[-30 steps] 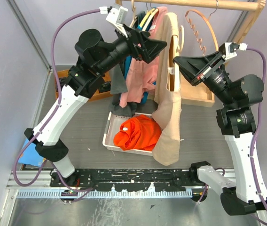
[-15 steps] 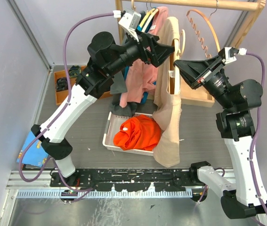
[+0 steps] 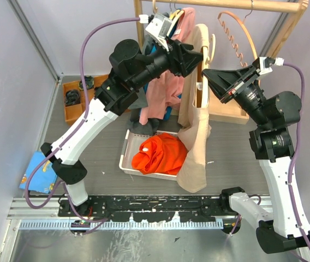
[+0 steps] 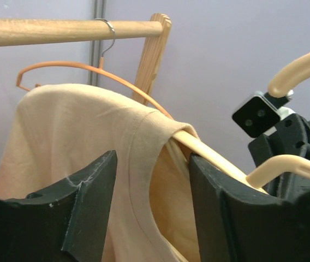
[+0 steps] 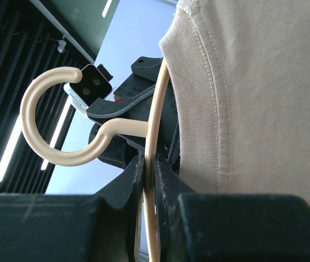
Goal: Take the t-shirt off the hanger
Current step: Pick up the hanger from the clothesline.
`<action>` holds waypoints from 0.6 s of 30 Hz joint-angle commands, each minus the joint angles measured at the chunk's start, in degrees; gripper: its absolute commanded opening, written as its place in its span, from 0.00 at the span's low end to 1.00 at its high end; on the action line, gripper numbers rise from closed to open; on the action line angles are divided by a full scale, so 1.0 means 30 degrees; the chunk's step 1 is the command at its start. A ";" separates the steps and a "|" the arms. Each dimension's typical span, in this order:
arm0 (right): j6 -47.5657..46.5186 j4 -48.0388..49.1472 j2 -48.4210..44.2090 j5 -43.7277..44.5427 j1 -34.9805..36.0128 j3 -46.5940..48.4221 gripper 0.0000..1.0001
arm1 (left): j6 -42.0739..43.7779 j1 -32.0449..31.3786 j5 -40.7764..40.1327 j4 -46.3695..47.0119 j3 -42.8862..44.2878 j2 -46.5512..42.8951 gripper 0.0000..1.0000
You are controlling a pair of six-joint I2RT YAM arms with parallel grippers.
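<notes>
A beige t-shirt (image 3: 194,136) hangs on a cream plastic hanger (image 3: 212,45) in front of the rack. My right gripper (image 3: 205,73) is shut on the hanger's arm (image 5: 158,109) just below its hook, with the shirt's ribbed collar (image 5: 198,82) beside it. My left gripper (image 3: 198,56) is open at the shirt's top. In the left wrist view its jaws (image 4: 152,207) stand either side of the collar and shoulder (image 4: 89,125), where the hanger's arm (image 4: 215,158) pokes out. They do not pinch the cloth.
A wooden rack rail (image 3: 253,5) runs across the back with pink and dark garments (image 3: 163,82) and an orange hanger (image 3: 237,33). A white tray (image 3: 126,147) holds an orange cloth (image 3: 158,153). A wooden box (image 3: 67,101) sits far left, a blue object (image 3: 37,172) near left.
My left arm has swung right, bringing its open gripper to the shirt's collar. My right gripper still holds the hanger, shifted slightly.
</notes>
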 commanded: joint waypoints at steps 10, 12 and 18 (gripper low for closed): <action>0.0438 0.2658 -0.0730 -0.0117 0.0036 0.0294 0.01 | 0.1239 0.0048 -0.0864 0.1243 -0.3816 -0.2411 0.82; 0.0463 0.2654 -0.0754 -0.0131 0.0028 0.0244 0.01 | 0.1333 0.0025 -0.0708 0.1314 -0.4110 -0.2583 0.82; 0.0494 0.2669 -0.0853 -0.0103 0.0041 0.0172 0.01 | 0.1313 0.0046 -0.0092 0.2030 -0.5077 -0.3178 0.82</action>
